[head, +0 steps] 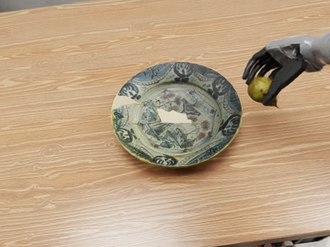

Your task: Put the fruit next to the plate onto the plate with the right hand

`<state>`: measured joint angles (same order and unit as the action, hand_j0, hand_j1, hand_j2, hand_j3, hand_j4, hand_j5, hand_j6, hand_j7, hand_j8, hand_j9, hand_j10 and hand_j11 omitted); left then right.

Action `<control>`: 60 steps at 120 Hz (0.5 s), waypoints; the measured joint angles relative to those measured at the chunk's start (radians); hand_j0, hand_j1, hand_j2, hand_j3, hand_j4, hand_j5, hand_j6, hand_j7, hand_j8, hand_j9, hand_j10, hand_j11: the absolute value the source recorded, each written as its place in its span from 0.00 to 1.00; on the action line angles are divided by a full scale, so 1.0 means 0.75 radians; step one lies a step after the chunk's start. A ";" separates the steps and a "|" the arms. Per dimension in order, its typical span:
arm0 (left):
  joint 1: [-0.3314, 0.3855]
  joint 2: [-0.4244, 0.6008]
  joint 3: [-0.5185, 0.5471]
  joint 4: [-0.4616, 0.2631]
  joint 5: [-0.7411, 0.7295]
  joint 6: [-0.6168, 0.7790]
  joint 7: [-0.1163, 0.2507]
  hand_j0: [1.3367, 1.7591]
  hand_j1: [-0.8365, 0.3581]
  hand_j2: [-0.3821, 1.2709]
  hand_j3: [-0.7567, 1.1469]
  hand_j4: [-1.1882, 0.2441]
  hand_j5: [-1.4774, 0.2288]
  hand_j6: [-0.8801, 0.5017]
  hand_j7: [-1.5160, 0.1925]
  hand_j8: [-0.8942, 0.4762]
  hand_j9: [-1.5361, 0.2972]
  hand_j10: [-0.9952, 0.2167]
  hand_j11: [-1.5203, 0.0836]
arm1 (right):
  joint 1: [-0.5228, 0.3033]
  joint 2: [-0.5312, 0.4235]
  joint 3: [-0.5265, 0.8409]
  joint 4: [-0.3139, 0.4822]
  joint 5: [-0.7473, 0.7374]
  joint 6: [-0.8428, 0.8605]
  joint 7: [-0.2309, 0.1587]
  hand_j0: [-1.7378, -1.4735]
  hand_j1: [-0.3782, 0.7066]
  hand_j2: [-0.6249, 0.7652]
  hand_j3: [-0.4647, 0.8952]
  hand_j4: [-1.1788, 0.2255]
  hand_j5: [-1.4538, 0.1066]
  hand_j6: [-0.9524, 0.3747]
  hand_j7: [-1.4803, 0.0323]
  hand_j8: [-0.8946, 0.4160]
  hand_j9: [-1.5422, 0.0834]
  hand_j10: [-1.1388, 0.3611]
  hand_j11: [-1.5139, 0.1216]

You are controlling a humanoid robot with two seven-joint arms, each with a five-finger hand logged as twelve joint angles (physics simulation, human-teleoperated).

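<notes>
A round blue-and-green patterned plate (176,114) lies in the middle of the wooden table. Just right of its rim is a small yellow-green fruit (258,88). My right hand (266,76) comes in from the right edge, its dark fingers curled over the top and sides of the fruit, which it grasps. The fruit is beside the plate, clear of its rim. Whether the fruit still touches the table I cannot tell. The left arm does not show.
The wooden table (72,203) stretches wide on all sides of the plate. Its front edge runs along the bottom of the view, with patterned floor below it.
</notes>
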<state>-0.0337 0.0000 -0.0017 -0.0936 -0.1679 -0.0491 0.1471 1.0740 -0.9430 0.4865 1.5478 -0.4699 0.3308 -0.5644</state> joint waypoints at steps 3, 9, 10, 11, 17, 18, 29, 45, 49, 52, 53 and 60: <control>0.000 0.000 0.000 0.000 0.000 0.000 0.000 0.76 0.97 0.23 0.40 0.81 0.85 0.62 0.87 0.64 0.82 0.80 0.93 | 0.007 0.011 0.000 0.000 0.002 0.012 0.000 0.30 0.63 0.72 0.34 0.39 0.39 0.33 0.43 0.37 0.44 0.39 0.41; 0.000 0.000 0.000 0.000 0.000 0.000 0.000 0.76 0.97 0.23 0.40 0.81 0.85 0.62 0.87 0.64 0.82 0.80 0.93 | 0.022 0.035 0.000 -0.001 0.004 0.029 0.000 0.30 0.63 0.73 0.34 0.39 0.39 0.33 0.43 0.37 0.44 0.39 0.41; 0.000 0.000 0.000 0.000 0.000 0.000 0.000 0.76 0.97 0.23 0.40 0.81 0.85 0.62 0.87 0.64 0.82 0.80 0.93 | 0.024 0.040 0.000 -0.001 0.004 0.031 0.000 0.30 0.63 0.73 0.34 0.39 0.39 0.33 0.43 0.37 0.44 0.39 0.41; 0.000 0.000 0.000 0.000 0.000 0.000 0.000 0.76 0.97 0.23 0.40 0.81 0.85 0.62 0.87 0.64 0.82 0.80 0.93 | 0.026 0.044 0.000 -0.001 0.005 0.033 0.000 0.30 0.63 0.73 0.34 0.39 0.39 0.33 0.43 0.37 0.44 0.39 0.41; 0.000 0.000 0.000 0.000 0.000 0.000 0.000 0.76 0.97 0.23 0.40 0.81 0.85 0.62 0.87 0.64 0.82 0.80 0.93 | 0.038 0.067 0.000 -0.002 0.006 0.042 0.000 0.30 0.63 0.74 0.34 0.39 0.39 0.33 0.43 0.37 0.43 0.39 0.41; 0.000 0.000 0.000 0.000 0.000 0.000 0.000 0.76 0.97 0.23 0.40 0.81 0.85 0.62 0.87 0.64 0.82 0.80 0.93 | 0.040 0.071 0.000 -0.002 0.006 0.043 0.000 0.30 0.63 0.74 0.34 0.39 0.39 0.33 0.43 0.37 0.43 0.39 0.41; 0.000 0.000 0.000 0.000 0.000 0.000 0.000 0.76 0.97 0.23 0.40 0.81 0.85 0.62 0.87 0.64 0.82 0.80 0.93 | 0.060 0.115 0.000 -0.003 0.007 0.052 0.000 0.30 0.63 0.73 0.34 0.39 0.39 0.33 0.43 0.37 0.43 0.40 0.41; 0.000 0.000 0.000 0.000 0.000 0.000 0.000 0.76 0.97 0.23 0.40 0.81 0.85 0.62 0.87 0.64 0.82 0.80 0.93 | 0.084 0.195 0.000 -0.013 0.007 0.056 0.000 0.30 0.62 0.71 0.34 0.39 0.39 0.33 0.43 0.38 0.43 0.41 0.41; 0.000 0.000 0.000 0.000 0.000 0.000 0.000 0.76 0.97 0.23 0.40 0.81 0.85 0.62 0.87 0.64 0.82 0.80 0.93 | 0.087 0.219 0.000 -0.019 0.006 0.056 0.000 0.30 0.62 0.71 0.34 0.39 0.39 0.33 0.43 0.38 0.43 0.41 0.41; 0.000 0.000 0.000 0.000 0.000 0.000 0.000 0.76 0.97 0.23 0.40 0.81 0.85 0.62 0.87 0.64 0.82 0.80 0.93 | 0.089 0.238 0.000 -0.025 0.006 0.055 0.000 0.30 0.62 0.71 0.34 0.39 0.39 0.34 0.43 0.38 0.43 0.41 0.41; 0.000 0.000 0.000 0.000 0.000 0.000 0.000 0.76 0.97 0.23 0.40 0.81 0.85 0.62 0.87 0.64 0.82 0.80 0.93 | 0.090 0.243 0.000 -0.027 0.005 0.055 0.000 0.30 0.63 0.72 0.34 0.39 0.39 0.34 0.43 0.38 0.43 0.41 0.41; 0.000 0.000 0.000 0.000 0.000 0.000 0.000 0.76 0.97 0.23 0.40 0.81 0.85 0.62 0.87 0.64 0.82 0.80 0.93 | 0.093 0.287 0.000 -0.045 0.002 0.053 0.000 0.30 0.63 0.73 0.34 0.39 0.39 0.33 0.43 0.38 0.43 0.41 0.41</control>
<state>-0.0337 0.0000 -0.0016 -0.0936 -0.1680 -0.0491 0.1472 1.1439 -0.7274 0.4865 1.5139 -0.4686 0.3709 -0.5642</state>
